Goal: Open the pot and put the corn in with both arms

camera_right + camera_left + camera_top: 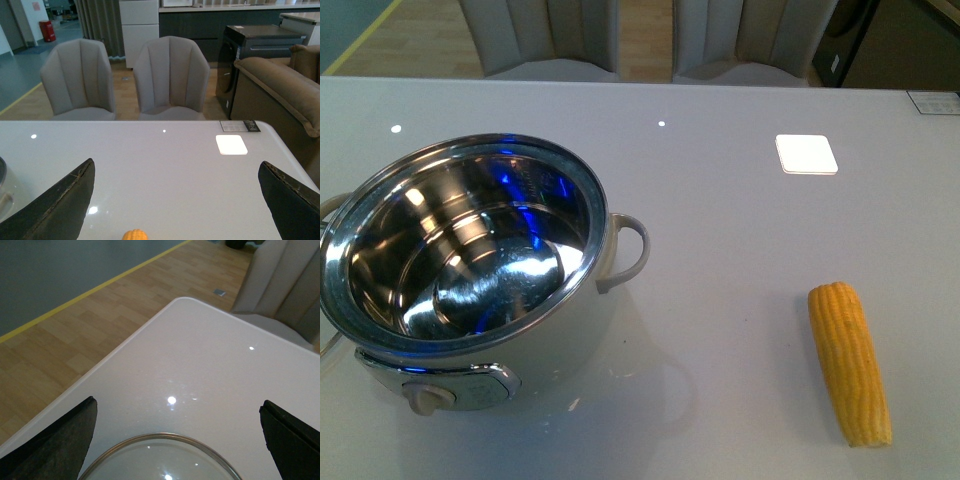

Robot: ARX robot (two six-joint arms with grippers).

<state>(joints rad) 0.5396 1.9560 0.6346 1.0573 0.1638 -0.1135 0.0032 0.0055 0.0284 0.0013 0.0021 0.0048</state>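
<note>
The pot (pixel 582 318) stands uncovered at the table's front left, its shiny inside bare and its knob (pixel 425 397) facing me. On the right lies the corn (pixel 850 362), lengthwise on the table, a hand's width from the pot's pale handle (pixel 630 250). Neither arm shows in the front view. My left gripper (pixel 177 404) is open above a round clear lid with a metal rim (pixel 160 437) that rests on the table. My right gripper (pixel 176 163) is open too, with the corn's tip (pixel 135 234) just below the gap between its fingers.
A white square of reflected light lies at the back right of the table. Two grey chairs (pixel 170 75) stand behind the far edge, and a brown sofa (pixel 280 95) is off to the right. The table's rounded corner (pixel 180 301) drops to wooden floor.
</note>
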